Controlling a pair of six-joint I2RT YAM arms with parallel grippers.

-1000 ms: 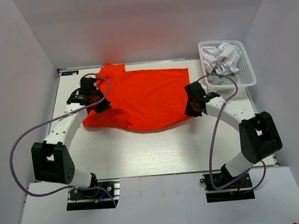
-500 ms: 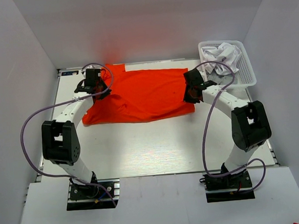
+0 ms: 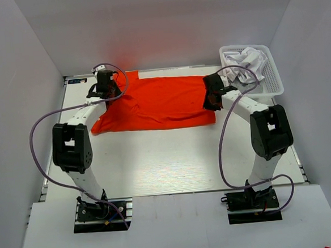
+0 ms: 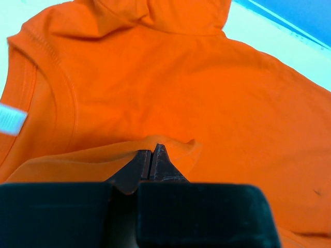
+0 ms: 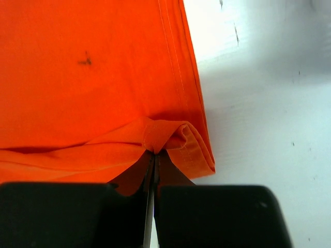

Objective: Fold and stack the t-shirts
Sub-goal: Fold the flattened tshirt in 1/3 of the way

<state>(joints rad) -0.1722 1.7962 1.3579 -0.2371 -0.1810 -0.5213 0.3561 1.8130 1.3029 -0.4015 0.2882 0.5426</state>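
An orange-red t-shirt (image 3: pixel 158 102) lies spread across the far half of the table, its near part folded up over the rest. At the shirt's far left corner my left gripper (image 3: pixel 107 91) is shut on a pinch of orange cloth (image 4: pixel 165 147), with the collar and a white label (image 4: pixel 10 119) to its left. My right gripper (image 3: pixel 210 101) is shut on the hem (image 5: pixel 170 137) at the shirt's right edge. White and grey t-shirts (image 3: pixel 246 64) lie crumpled in the basket.
A white plastic lattice basket (image 3: pixel 273 79) stands at the far right corner, close to my right arm. Purple cables loop from both arms. White walls close the table on three sides. Bare tabletop (image 3: pixel 168 158) lies between the shirt and the arm bases.
Both grippers have carried the shirt's near edge toward the far side, folding it over. The shirt now shows as a narrower band, and both arms are stretched further out.
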